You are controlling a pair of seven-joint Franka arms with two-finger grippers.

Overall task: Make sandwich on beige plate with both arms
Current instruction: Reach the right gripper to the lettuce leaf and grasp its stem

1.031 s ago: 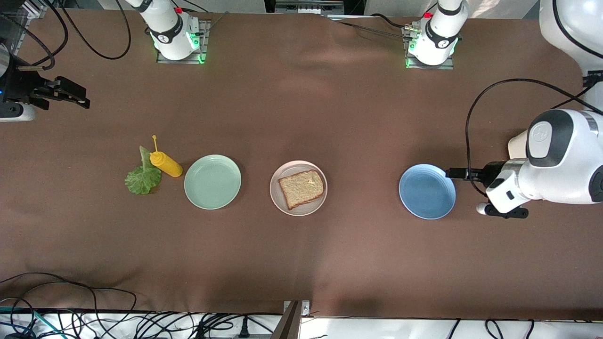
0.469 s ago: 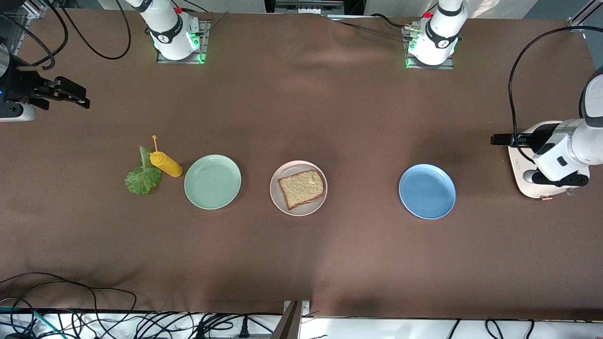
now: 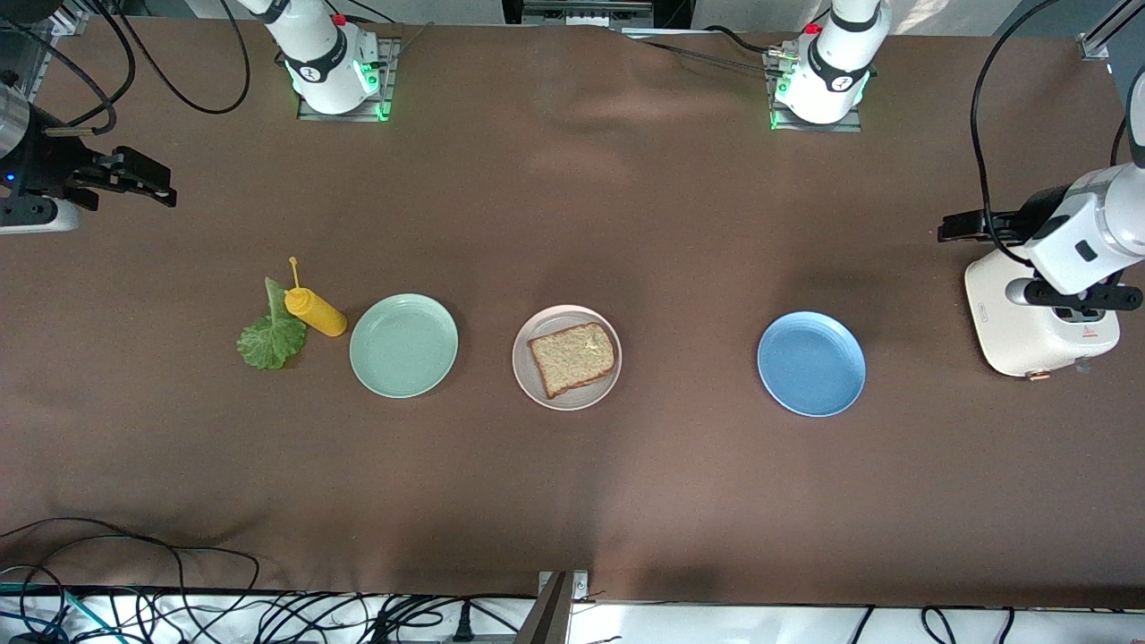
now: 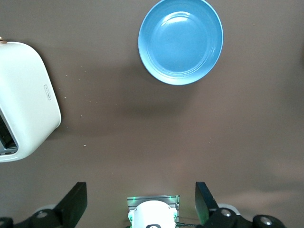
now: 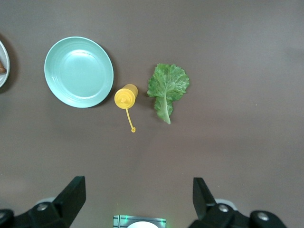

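The beige plate point(image 3: 537, 383) sits mid-table with one brown bread slice point(image 3: 572, 358) on it. A green lettuce leaf point(image 3: 271, 338) point(image 5: 167, 88) lies on the cloth toward the right arm's end. My left gripper point(image 4: 141, 194) point(image 3: 1082, 295) hangs open and empty, high up by the white toaster. My right gripper point(image 5: 137, 190) is open and empty too, high over the cloth; its view looks down on the lettuce. In the front view the right arm point(image 3: 36, 179) waits at the table's edge.
A mint-green plate point(image 3: 403, 345) point(image 5: 78, 71) and a yellow squeeze bottle point(image 3: 315, 311) point(image 5: 126, 96) stand between the lettuce and the beige plate. A blue plate point(image 3: 811, 363) point(image 4: 180, 40) and a white toaster point(image 3: 1038, 331) point(image 4: 23, 99) are toward the left arm's end.
My left arm has swung away from beside the blue plate toward its end of the table and risen, uncovering the toaster. The right arm has barely shifted.
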